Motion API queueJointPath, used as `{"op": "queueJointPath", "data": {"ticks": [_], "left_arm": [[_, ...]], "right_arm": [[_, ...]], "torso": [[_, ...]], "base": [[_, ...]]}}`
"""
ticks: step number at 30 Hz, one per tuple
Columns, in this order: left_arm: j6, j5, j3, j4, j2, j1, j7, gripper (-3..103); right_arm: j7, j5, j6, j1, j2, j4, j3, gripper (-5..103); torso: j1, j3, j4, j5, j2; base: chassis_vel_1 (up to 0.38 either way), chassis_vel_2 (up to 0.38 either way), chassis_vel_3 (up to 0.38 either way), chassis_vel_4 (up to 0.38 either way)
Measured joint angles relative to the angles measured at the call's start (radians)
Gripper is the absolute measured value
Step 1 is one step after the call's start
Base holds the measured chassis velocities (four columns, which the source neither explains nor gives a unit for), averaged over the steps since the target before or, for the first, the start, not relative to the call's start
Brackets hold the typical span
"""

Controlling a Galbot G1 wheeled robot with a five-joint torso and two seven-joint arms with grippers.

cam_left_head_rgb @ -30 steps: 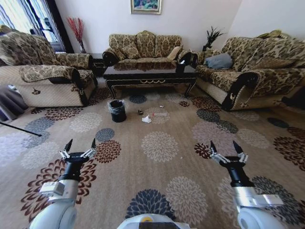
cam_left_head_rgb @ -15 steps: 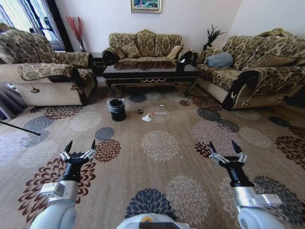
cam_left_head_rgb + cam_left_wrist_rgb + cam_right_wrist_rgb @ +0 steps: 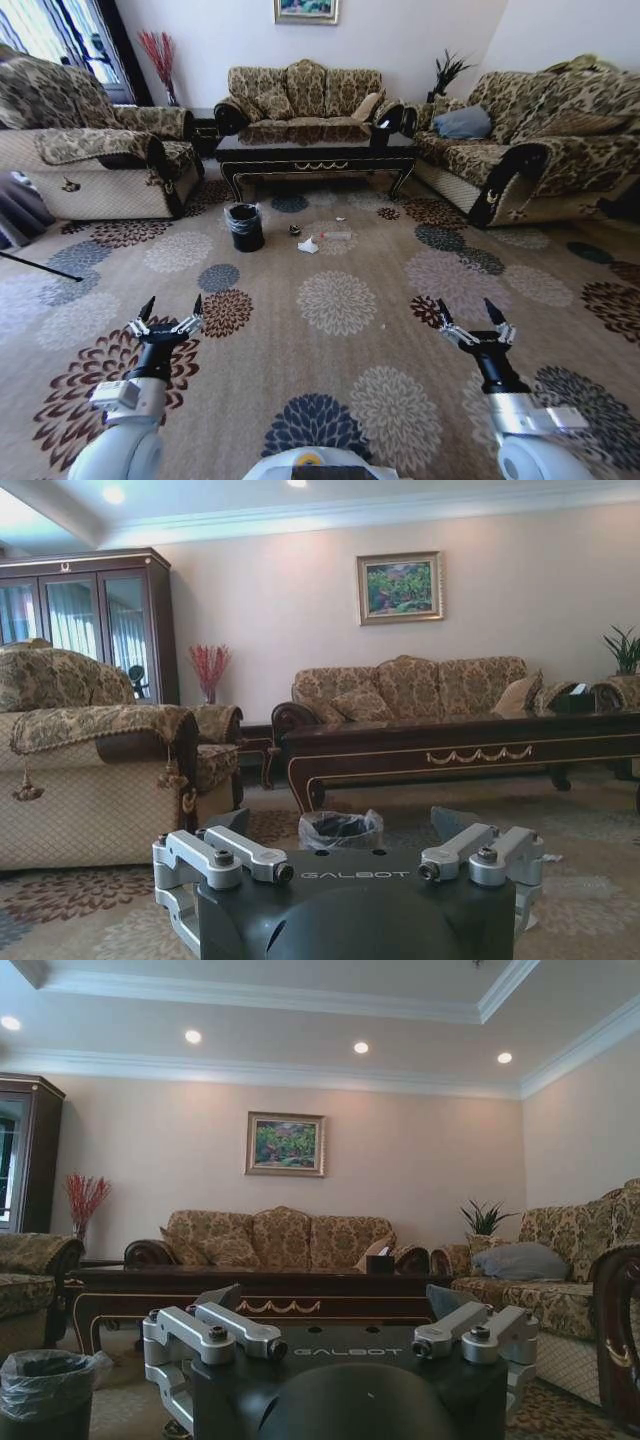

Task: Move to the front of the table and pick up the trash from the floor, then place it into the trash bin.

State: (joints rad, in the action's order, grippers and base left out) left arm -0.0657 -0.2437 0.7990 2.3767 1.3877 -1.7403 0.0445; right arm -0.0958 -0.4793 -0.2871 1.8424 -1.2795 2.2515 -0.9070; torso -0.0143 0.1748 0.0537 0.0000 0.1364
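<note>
Left gripper (image 3: 170, 308) and right gripper (image 3: 462, 312) hover low over the carpet (image 3: 330, 350), fingers spread, empty. Well ahead between them lies the trash (image 3: 308, 245): white paper, a bottle (image 3: 336, 237). The bin (image 3: 245, 227) stands just left of it, before the table (image 3: 315, 155).

Overall light: bright, even daylight mixed with ceiling light.
Window (image 3: 45, 35): at 11 o'clock in the head view, washed out to white glare.
Ceiling spotlights (image 3: 360, 1047): small round lamps at 12 o'clock in the right wrist view, each with a soft halo.
Table (image 3: 315, 150): glossy dark top mirrors the sofa behind it.
Shadows: soft and faint; darkest under the table.
Distortion: head view bows outward at its edges, as with a wide lens.
Focus: left gripper (image 3: 345, 865) and right gripper (image 3: 340, 1335) bodies close to the wrist lenses look slightly soft.
</note>
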Motion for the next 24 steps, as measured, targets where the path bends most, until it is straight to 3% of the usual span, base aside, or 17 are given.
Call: {"op": "queueJointPath", "data": {"ticks": [12,16,24], "left_arm": [[-0.004,0.002,-0.01,-0.008,0.006,-0.002,0.005,100],[0.023,0.005,-0.003,-0.007,0.005,-0.007,0.01,100],[0.028,0.002,-0.002,-0.012,0.005,-0.001,0.02,100]], "right_arm": [[-0.01,0.001,-0.016,-0.004,-0.006,-0.015,-0.001,100],[-0.026,0.008,-0.033,-0.009,-0.014,-0.025,0.006,100],[0.01,0.033,-0.006,0.0,-0.017,-0.016,0.006,100]], "torso": [[0.011,-0.035,0.0,-0.0001,-0.046],[0.011,-0.049,0.0,0.0,-0.059],[0.01,-0.051,-0.0001,0.0,-0.061]], "base": [[0.0,0.0,0.0,0.0],[0.0,0.0,0.0,0.0],[0.0,0.0,0.0,0.0]]}}
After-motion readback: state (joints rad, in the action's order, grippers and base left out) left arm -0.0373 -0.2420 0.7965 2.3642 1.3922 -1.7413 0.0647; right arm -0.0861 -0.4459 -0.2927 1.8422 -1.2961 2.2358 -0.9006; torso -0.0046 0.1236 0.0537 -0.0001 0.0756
